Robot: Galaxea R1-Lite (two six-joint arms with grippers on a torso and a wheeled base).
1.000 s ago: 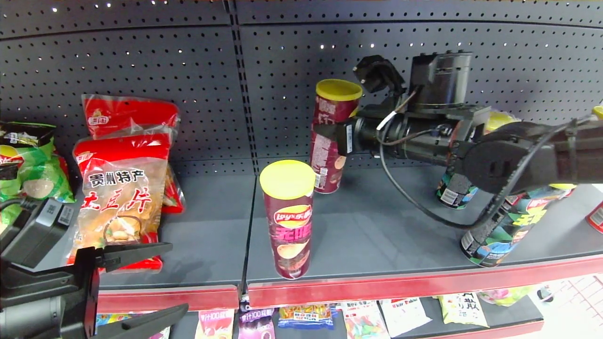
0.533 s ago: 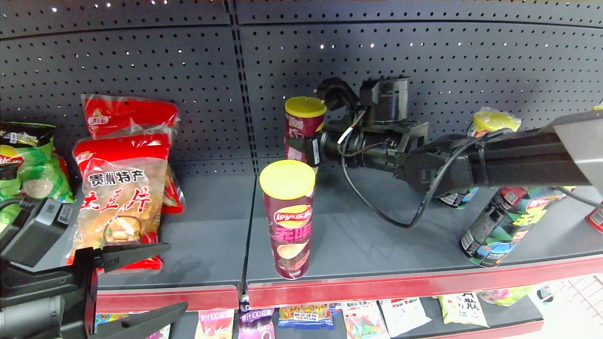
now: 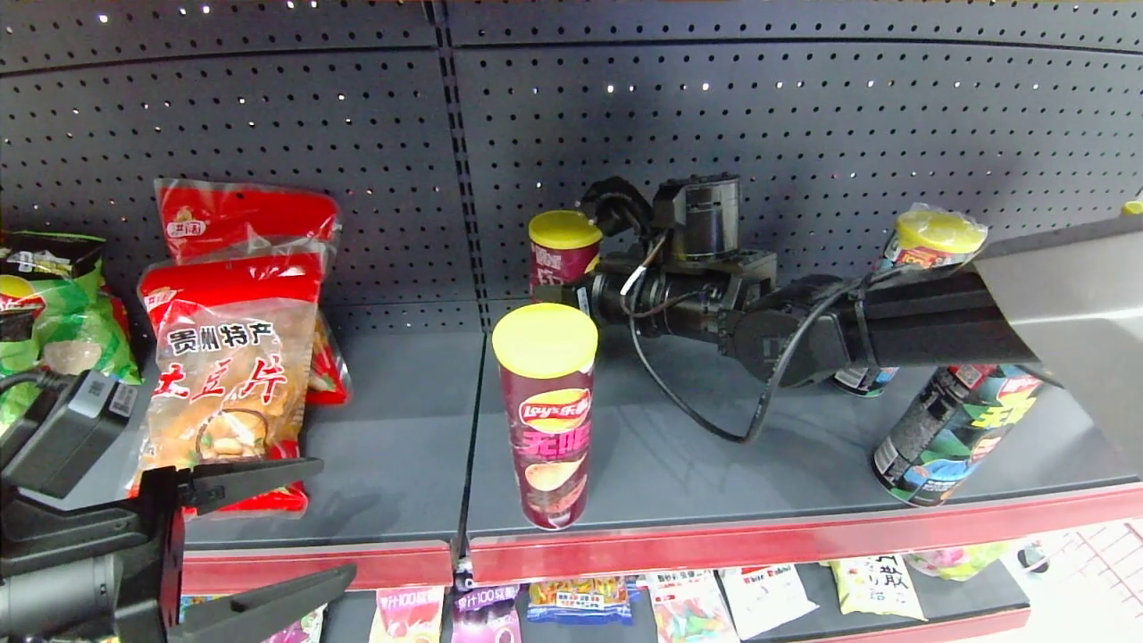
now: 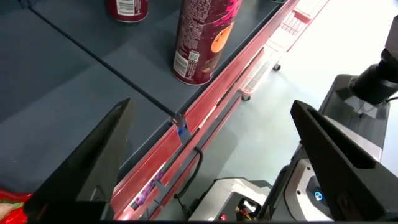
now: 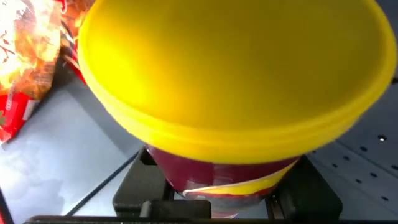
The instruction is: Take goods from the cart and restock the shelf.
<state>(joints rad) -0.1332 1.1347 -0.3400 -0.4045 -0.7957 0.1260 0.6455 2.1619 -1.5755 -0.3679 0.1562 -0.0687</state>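
1. My right gripper [image 3: 563, 293] has its fingers clamped on the held can [image 3: 563, 254], maroon with a yellow lid [image 5: 230, 74]. The right wrist view gives me that lid from above, with dark pads [image 5: 134, 190] pressed to both sides of the body.
2. The head view places the held can upright, directly behind the front can [image 3: 545, 420], which hides its base (so I cannot tell whether it touches the shelf [image 3: 696, 446]).
3. My left gripper [image 3: 268, 540] has its fingers spread wide with nothing between them. It sits low and left of the front can, before the red edge [image 3: 714, 543].
4. The left wrist view adds the front can's rear label: a white panel of print too fine to read.
5. The front can's face carries a logo over large pink characters. Red snack bags [image 3: 232, 357] with bold characters stand to its left, and dark cans [image 3: 955, 429] to its right.
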